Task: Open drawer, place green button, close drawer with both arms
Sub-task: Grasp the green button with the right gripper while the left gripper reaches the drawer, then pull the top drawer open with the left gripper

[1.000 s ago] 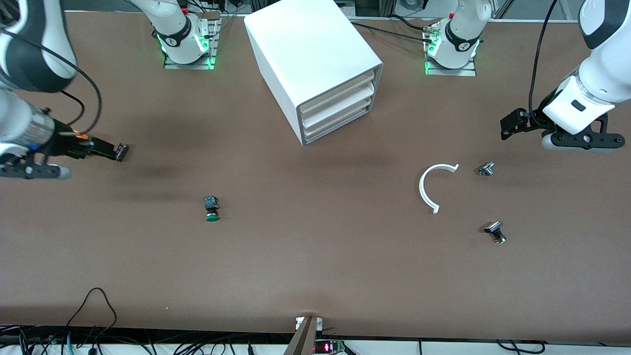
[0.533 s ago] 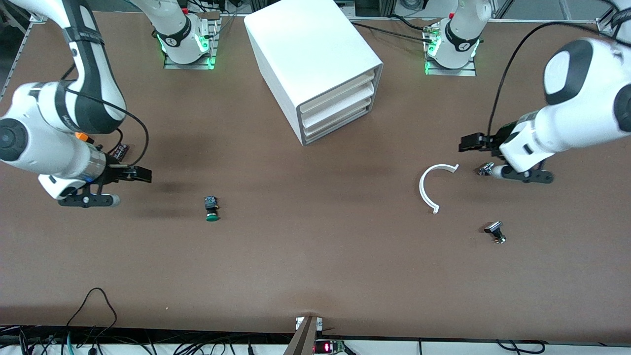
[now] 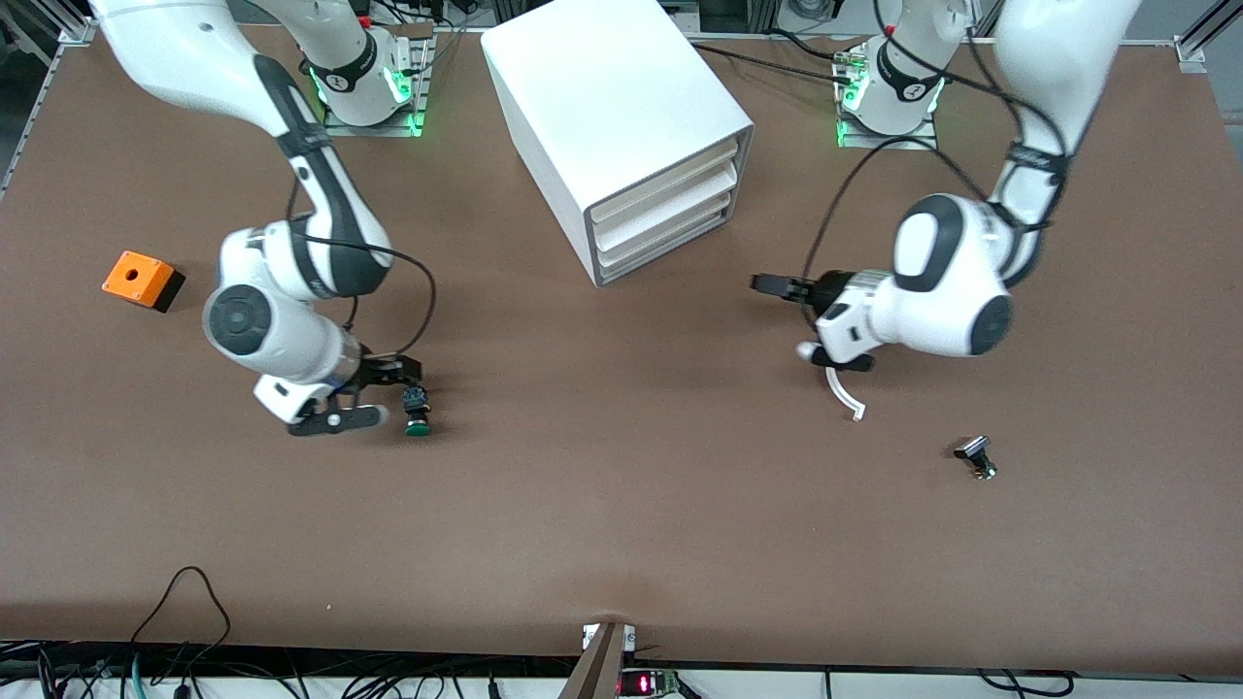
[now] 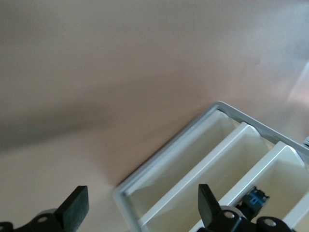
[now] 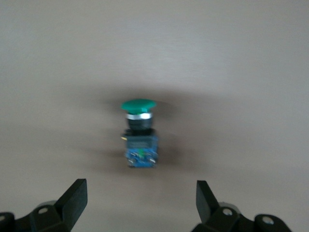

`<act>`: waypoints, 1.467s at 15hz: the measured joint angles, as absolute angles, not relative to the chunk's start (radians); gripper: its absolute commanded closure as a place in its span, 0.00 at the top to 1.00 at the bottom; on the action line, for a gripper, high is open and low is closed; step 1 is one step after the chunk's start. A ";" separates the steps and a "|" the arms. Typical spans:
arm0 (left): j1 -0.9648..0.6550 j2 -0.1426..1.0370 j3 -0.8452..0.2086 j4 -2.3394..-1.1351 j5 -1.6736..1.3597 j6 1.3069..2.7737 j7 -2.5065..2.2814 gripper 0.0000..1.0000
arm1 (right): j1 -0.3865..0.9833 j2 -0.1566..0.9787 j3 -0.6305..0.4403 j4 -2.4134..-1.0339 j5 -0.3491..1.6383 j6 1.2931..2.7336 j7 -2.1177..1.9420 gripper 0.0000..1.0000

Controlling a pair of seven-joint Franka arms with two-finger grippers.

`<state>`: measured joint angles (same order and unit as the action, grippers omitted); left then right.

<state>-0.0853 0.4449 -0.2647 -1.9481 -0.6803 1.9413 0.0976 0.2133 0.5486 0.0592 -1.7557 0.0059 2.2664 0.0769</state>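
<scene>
The white cabinet stands at the middle of the table near the bases, all three drawers shut. The lowest drawer sits just above the tabletop and also shows in the left wrist view as the drawer. My left gripper hangs open over the table, pointing at the cabinet's front, left gripper empty. The button lies on its side toward the right arm's end, green cap toward the front camera. My right gripper is open just above it; the button lies ahead of the right gripper, not between the fingers.
A white curved strip lies partly under the left arm. A small black-and-silver part rests nearer the front camera. An orange box sits near the right arm's end of the table.
Both arms swung inward. The right gripper came down next to the button. The left gripper moved toward the cabinet's front, covering part of the white strip. Both stayed open.
</scene>
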 measured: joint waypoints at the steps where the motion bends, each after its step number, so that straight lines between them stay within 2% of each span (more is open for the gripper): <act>1: -0.127 0.465 -0.266 -1.976 -0.748 1.978 0.126 1.00 | 0.223 0.568 0.059 -1.755 0.000 2.290 0.068 1.00; 4: -0.233 0.500 -0.268 -2.040 -0.873 2.063 0.197 0.98 | 0.224 0.601 0.056 -1.755 -0.005 2.321 0.016 1.00; 6: -0.265 0.505 -0.271 -2.054 -0.893 2.070 0.204 0.90 | 0.222 0.612 0.051 -1.755 -0.005 2.337 -0.017 1.00; 7: -0.268 0.506 -0.284 -2.060 -0.908 2.070 0.205 0.82 | 0.222 0.618 0.050 -1.755 -0.005 2.348 -0.023 1.00; 8: -0.269 0.506 -0.300 -2.069 -0.934 2.071 0.205 0.70 | 0.221 0.625 0.049 -1.755 -0.005 2.359 -0.026 1.00; 9: -0.270 0.507 -0.312 -2.079 -0.958 2.081 0.205 0.49 | 0.221 0.632 0.049 -1.755 -0.005 2.370 -0.027 1.00; 10: -0.270 0.507 -0.325 -2.090 -0.975 2.093 0.206 0.16 | 0.221 0.640 0.049 -1.755 -0.005 2.381 -0.028 1.00; 11: -0.270 0.508 -0.334 -2.098 -0.982 2.107 0.206 0.00 | 0.221 0.649 0.049 -1.755 -0.005 2.390 -0.029 1.00; 13: -0.270 0.512 -0.338 -2.106 -0.984 2.117 0.207 0.00 | 0.221 0.662 0.049 -1.755 -0.005 2.405 -0.030 0.99; 14: -0.269 0.515 -0.339 -2.107 -0.984 2.117 0.213 0.00 | 0.221 0.668 0.049 -1.756 -0.005 2.413 -0.030 0.88; 15: -0.266 0.515 -0.340 -2.105 -0.985 2.113 0.229 0.00 | 0.221 0.673 0.049 -1.756 -0.005 2.420 -0.031 0.67; 17: -0.261 0.514 -0.334 -2.102 -0.979 2.121 0.241 0.00 | 0.220 0.678 0.049 -1.758 -0.005 2.428 -0.031 0.46; 19: -0.236 0.508 -0.302 -2.075 -0.917 2.148 0.262 0.00 | 0.220 0.678 0.048 -1.758 -0.005 2.429 -0.031 0.33; 20: -0.215 0.502 -0.282 -2.053 -0.869 2.160 0.263 0.00 | 0.220 0.678 0.048 -1.759 -0.005 2.430 -0.031 0.32; 21: -0.192 0.498 -0.257 -2.028 -0.825 2.165 0.266 0.00 | 0.219 0.678 0.048 -1.759 -0.005 2.430 -0.031 0.28; 22: -0.160 0.497 -0.223 -1.997 -0.798 2.166 0.287 0.82 | 0.218 0.678 0.048 -1.758 -0.005 2.433 -0.031 0.23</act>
